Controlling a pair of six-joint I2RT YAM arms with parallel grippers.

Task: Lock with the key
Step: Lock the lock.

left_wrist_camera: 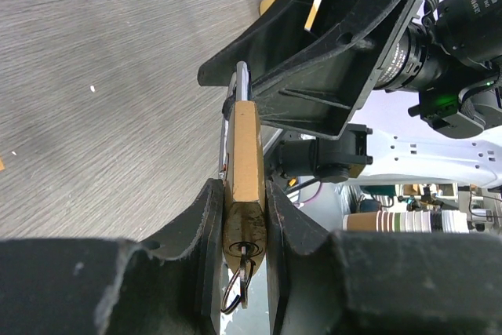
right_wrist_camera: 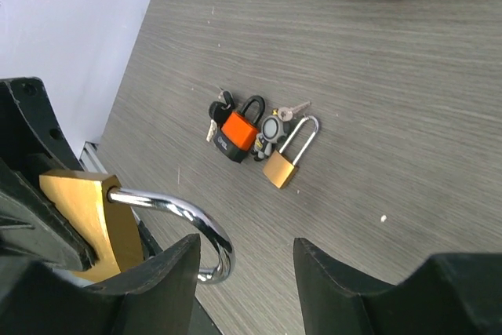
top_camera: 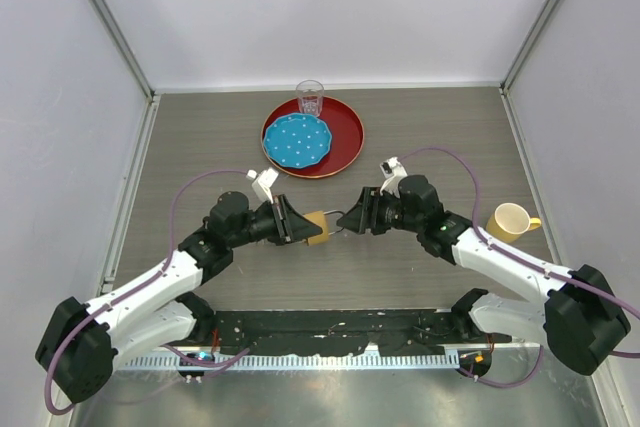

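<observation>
**Brass padlock held between the two arms, shackle toward the right**

The left end effector (top_camera: 300,224) is closed on the brass padlock (top_camera: 318,227), one finger flat against each broad face of the body; the lock is held off the surface (top_camera: 430,137), near the middle, in front of the red tray (top_camera: 345,147). In the top view its long axis runs roughly left to right: the keyhole end faces back toward the left wrist and the shackle (right_wrist_camera: 184,221) points at the right arm. A key (left_wrist_camera: 248,255) sits in the keyhole at the base, and its wire ring (left_wrist_camera: 234,292) hangs below it between the fingers.

The right end effector (right_wrist_camera: 243,268) stands partly open and holds nothing; the curved bow of the shackle lies in the gap, close to one finger, while the other finger is well clear of it. Whether the shackle's free leg is seated in the body cannot be told, since a finger hides that end.

On the surface beyond lie an orange-and-black padlock (right_wrist_camera: 235,135) and a small brass padlock (right_wrist_camera: 284,166) with a long shackle, just beside each other, with keys among them. The tray carries a blue plate (top_camera: 296,140) and a glass (top_camera: 310,97); a yellow mug (top_camera: 510,220) stands to the right, well apart from the rest.
</observation>
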